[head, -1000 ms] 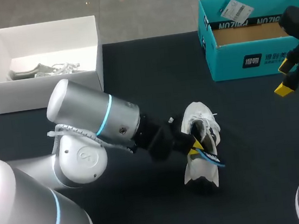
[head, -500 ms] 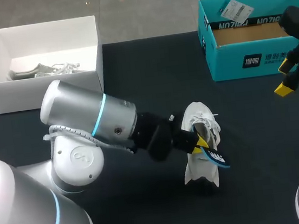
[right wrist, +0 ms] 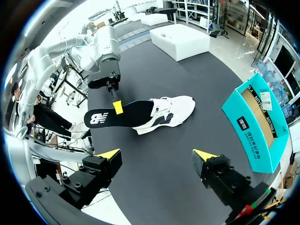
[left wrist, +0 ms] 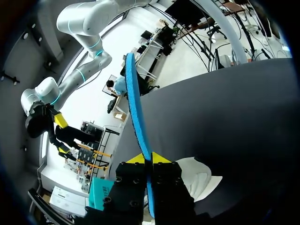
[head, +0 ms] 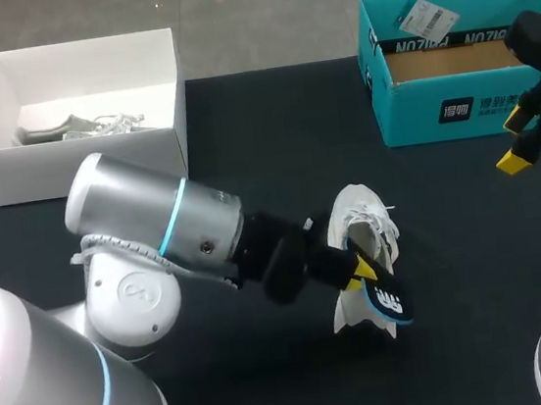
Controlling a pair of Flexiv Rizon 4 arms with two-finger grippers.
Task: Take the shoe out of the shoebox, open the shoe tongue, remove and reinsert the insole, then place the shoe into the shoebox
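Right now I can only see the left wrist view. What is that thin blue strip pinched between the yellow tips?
Observer: That's the insole, edge-on; the right wrist view shows its broad dark face with white print.
Operator: Where's the shoe?
Observer: The white shoe lies on the table, its opening meeting the insole's far end.
Operator: And the other arm?
Observer: The right gripper hangs open and empty near the teal shoebox.

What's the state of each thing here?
Shoe: on table, outside both boxes.
Insole: mostly out of shoe, gripped.
Left gripper: shut on insole.
Right gripper: open, empty.
Teal box: open, looks empty.
White box: open, grey shoe inside.
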